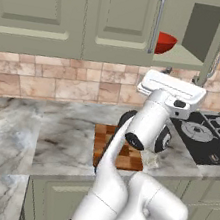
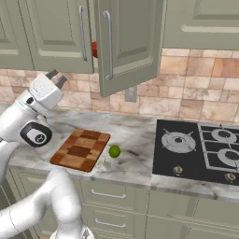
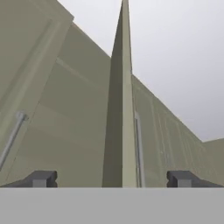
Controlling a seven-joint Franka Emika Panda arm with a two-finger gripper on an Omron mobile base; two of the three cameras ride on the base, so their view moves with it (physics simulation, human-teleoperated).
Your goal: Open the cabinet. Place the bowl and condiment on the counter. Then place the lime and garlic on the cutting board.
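Cabinet (image 1: 194,40) upper right of left base frame, right door swung out, long handle vertical. Bowl (image 1: 164,43) on shelf, half hidden by left door. Gripper (image 3: 112,178) released, fingers wide, door edge between. Lime (image 2: 114,151) beside cutting board (image 2: 80,149), centre-left.

Sage-green cabinet (image 2: 126,42) with right door swung open; glossy red bowl (image 1: 164,42) on its shelf. Chequered cutting board (image 2: 80,149) flat on marble bench (image 2: 135,140), lime (image 2: 114,151) just beside it.
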